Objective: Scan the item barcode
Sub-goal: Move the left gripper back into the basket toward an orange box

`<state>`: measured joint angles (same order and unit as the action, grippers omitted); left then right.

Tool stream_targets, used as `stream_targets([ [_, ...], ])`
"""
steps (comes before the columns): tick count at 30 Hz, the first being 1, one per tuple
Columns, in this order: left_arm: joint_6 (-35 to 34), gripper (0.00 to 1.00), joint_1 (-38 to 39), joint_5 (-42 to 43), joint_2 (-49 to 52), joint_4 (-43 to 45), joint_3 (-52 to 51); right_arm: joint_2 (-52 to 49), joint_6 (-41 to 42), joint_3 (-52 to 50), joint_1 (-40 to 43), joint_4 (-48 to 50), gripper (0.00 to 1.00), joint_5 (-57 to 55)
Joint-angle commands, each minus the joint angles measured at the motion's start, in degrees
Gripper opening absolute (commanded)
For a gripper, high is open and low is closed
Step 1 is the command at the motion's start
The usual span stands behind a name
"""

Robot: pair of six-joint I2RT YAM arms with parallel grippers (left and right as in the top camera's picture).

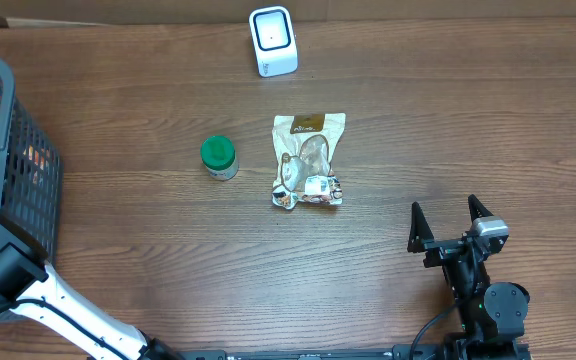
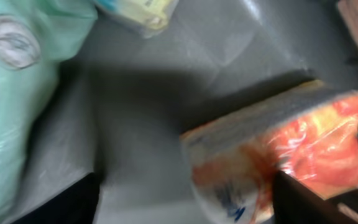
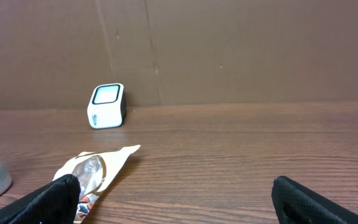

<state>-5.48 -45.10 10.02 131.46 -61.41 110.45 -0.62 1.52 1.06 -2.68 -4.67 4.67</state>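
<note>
Inside the dark mesh basket [image 1: 30, 190], my left gripper [image 2: 182, 208] hangs over the grey floor. An orange-and-white wrapped packet [image 2: 272, 155] lies between its fingers, close to the right fingertip [image 2: 303, 202] and well apart from the left one. The jaws are open and the view is blurred. The white barcode scanner [image 1: 273, 40] stands at the table's far edge, also visible as the scanner [image 3: 106, 106] by the cardboard wall. My right gripper [image 1: 451, 215] rests open and empty near the front right.
A mint-green bag [image 2: 17, 81] and a yellow packet [image 2: 142, 9] share the basket. On the table lie a green-lidded jar [image 1: 218, 157] and a windowed snack pouch [image 1: 308, 160], the latter between the scanner and the right gripper.
</note>
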Motion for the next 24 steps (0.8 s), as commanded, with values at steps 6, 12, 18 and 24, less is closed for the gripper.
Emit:
stream_targets([
  [6, 0.1, 0.06, 0.5, -0.1, 0.4, 3.3, -5.3, 0.5, 0.2, -0.6, 0.2, 0.2, 1.0, 0.1],
  [12, -3.7, 0.04, 0.1, -0.5, -1.2, 0.1, -5.0, 0.5, 0.2, -0.6, 0.2, 0.2, 1.0, 0.1],
  [18, -9.0, 0.04, 0.0, -0.4, -9.5, -0.7, -4.8, 0.5, 0.2, -0.6, 0.2, 0.3, 1.0, 0.1],
  [24, -20.7, 0.04, 0.0, -1.6, -23.2, -0.1, -4.8, 0.5, 0.2, -0.6, 0.2, 0.2, 1.0, 0.1],
])
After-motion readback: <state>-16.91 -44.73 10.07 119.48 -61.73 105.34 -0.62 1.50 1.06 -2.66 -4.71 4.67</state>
